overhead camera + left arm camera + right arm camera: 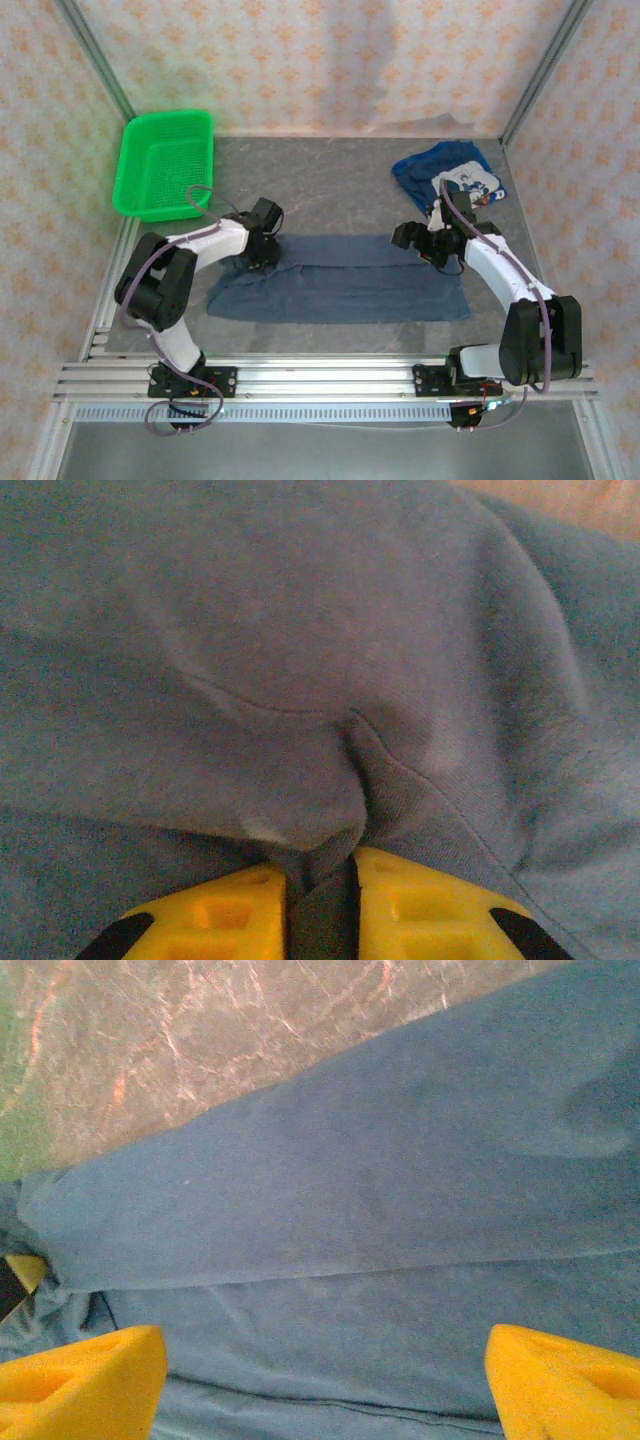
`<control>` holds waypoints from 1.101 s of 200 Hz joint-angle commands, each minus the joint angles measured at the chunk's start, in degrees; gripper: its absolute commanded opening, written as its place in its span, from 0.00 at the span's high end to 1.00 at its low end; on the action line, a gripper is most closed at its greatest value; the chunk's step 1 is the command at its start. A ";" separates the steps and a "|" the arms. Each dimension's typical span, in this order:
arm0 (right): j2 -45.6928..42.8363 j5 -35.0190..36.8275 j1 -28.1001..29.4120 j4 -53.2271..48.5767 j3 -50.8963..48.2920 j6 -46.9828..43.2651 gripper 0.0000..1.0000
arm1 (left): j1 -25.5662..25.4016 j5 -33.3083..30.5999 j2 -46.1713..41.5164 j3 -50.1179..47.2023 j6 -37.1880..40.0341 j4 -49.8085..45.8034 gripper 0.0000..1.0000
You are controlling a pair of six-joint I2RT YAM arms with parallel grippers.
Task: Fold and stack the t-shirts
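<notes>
Slate-blue t-shirt (340, 290) flat across centre frame on worktop (330, 190). Left hand (320, 905) pinches its upper-left edge; right hand (325, 1380) spread over its right end. Printed royal-blue t-shirt (450, 172) crumpled upper right.

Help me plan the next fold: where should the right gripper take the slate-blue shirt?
Likely its far right edge, from above: the slate-blue shirt lies flat, so only an edge can be pinched; the open right gripper hovers there, mirroring the shut left gripper.
</notes>
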 commanded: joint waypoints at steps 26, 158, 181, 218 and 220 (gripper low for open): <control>-1.29 2.30 0.07 -2.35 2.11 -1.72 0.17 | 2.69 -2.28 1.47 0.48 4.17 -3.19 0.81; -0.52 2.86 0.09 -1.34 1.59 -0.91 0.18 | 5.08 2.30 -15.72 -9.02 5.46 1.86 0.48; -0.40 2.91 0.04 -1.56 1.86 -1.05 0.18 | 5.06 2.57 -11.33 -6.36 8.49 1.06 0.54; -0.85 2.69 0.04 -1.98 1.60 -1.04 0.18 | 5.08 0.75 -5.58 -3.10 9.94 -0.14 0.63; -0.93 2.73 0.04 -1.99 1.60 -1.06 0.18 | 5.02 0.70 -5.35 -3.01 9.94 -0.05 0.63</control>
